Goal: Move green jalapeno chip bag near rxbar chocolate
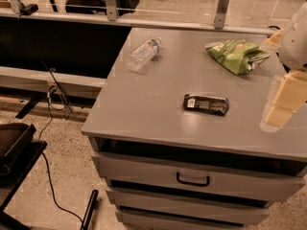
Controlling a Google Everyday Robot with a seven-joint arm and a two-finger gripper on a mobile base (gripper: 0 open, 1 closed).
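Note:
The green jalapeno chip bag [235,55] lies crinkled at the back right of the grey cabinet top [158,104]. The rxbar chocolate [206,104], a black wrapper with a white label at its left end, lies flat near the middle front, well apart from the bag. My gripper [277,75] hangs at the right edge of the view, just right of the bag and above the top. It is open and empty. One cream finger [269,41] sits by the bag's right end, and the other finger [284,102] is nearer the camera.
A clear plastic bottle [143,54] lies on its side at the back left of the top. The cabinet has drawers with a black handle [193,179] below. A rail with glass [144,22] runs behind it. Cables [53,123] and a black stand [14,147] are on the floor at the left.

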